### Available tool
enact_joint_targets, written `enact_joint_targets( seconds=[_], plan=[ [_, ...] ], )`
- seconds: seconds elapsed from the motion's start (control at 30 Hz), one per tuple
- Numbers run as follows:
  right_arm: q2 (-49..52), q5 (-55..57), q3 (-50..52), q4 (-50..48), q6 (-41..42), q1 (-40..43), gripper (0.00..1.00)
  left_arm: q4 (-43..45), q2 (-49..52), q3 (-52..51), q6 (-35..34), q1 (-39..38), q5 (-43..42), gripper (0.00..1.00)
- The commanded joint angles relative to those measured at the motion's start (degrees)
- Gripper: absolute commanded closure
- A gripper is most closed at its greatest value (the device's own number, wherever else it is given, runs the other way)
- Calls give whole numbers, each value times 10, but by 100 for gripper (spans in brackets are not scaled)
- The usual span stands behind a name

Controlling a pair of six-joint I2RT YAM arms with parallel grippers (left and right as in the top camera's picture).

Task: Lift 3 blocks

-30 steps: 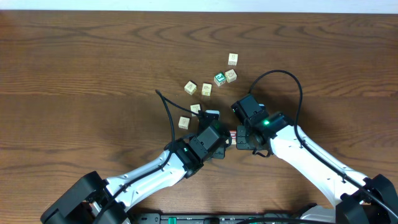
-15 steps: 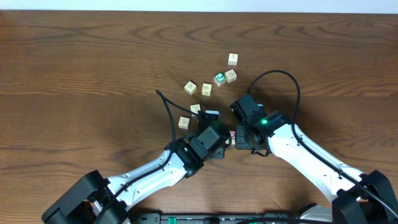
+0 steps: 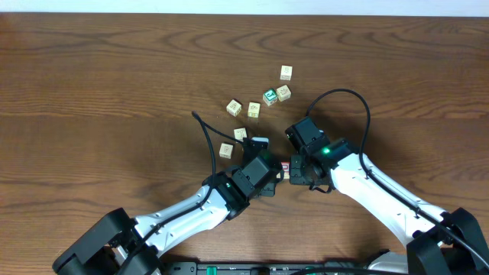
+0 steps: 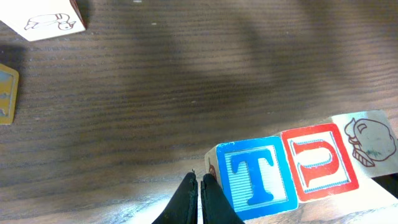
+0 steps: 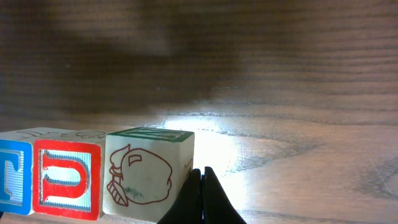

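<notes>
Three blocks stand in a tight row: a blue-faced T block, a red-faced U block and a cream block with a red apple drawing. My left gripper is shut, its tips pressed against the blue block's outer side. In the right wrist view the same row reads blue, red, cream. My right gripper is shut, its tips against the cream block's outer side. From overhead only a sliver of the red block shows between the two arms. Whether the row is off the table I cannot tell.
Loose cubes lie behind the arms: a green-faced cube and cream cubes among several. A black cable loops by the left arm. A cream cube shows in the left wrist view's top left.
</notes>
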State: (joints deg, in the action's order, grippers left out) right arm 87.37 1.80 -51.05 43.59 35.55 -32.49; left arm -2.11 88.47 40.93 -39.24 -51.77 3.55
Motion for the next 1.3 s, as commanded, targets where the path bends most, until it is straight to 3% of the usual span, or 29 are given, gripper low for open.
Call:
enact_joint_targets(
  seconds=[0.0,1.27],
  plan=[
    [4,-133,-2,-23,-5,-16,99,40,-7,24,-5,-29,-84,93],
    [4,-132,50,-80,-9,-16,99,39,18,12,-18,-29,-80,93]
  ],
)
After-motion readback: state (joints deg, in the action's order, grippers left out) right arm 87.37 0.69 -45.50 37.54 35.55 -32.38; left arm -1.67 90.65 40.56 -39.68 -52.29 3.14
